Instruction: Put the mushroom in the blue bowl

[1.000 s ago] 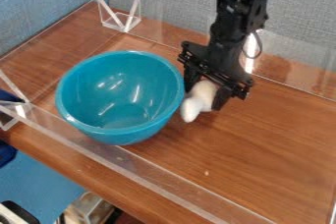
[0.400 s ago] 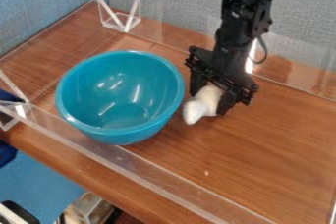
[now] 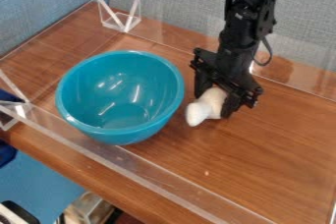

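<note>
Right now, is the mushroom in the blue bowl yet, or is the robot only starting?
Not yet. The blue bowl has nothing in it. The gripper is down at the table, closed around the mushroom, which sits just right of the bowl and looks low against the wood. So the grab looks done. Lifting it, carrying it over the rim and letting go are left.

My worktop is brown wood with clear plastic walls round its edges; the blue bowl sits on it at left; the mushroom lies just beside the bowl, under my tool.
</note>
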`<state>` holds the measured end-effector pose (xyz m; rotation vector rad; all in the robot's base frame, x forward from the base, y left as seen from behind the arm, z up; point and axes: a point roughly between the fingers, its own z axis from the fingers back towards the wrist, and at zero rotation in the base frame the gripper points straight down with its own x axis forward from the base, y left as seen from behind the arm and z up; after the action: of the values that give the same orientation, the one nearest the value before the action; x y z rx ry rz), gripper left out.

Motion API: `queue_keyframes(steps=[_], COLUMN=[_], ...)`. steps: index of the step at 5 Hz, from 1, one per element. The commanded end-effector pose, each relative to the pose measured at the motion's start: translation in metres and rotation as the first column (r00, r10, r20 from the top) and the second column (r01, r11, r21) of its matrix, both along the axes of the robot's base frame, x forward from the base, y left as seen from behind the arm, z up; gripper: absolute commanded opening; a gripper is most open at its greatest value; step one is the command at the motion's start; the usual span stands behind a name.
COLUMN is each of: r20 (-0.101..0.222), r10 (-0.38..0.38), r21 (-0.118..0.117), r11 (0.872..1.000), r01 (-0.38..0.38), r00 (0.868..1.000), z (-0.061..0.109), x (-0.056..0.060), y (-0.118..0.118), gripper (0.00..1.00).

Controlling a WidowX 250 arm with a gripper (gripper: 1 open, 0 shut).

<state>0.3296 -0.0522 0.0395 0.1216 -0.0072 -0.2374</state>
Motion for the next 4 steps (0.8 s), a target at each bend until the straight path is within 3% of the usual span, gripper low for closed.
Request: queue_keyframes(steps=[1, 3, 4], r20=[0.055, 0.047, 0.065], r10=[0.059, 0.086, 0.080], r21=[-0.023, -0.038, -0.051], r11=[0.998, 0.996, 0.996], r01=[-0.058, -0.084, -0.076], r00=[0.997, 0.995, 0.995], z=[0.016, 0.005, 0.018], x=[0.006, 0.017, 0.017], y=[-0.001, 0.004, 0.015], gripper=[0.00, 0.00, 0.00])
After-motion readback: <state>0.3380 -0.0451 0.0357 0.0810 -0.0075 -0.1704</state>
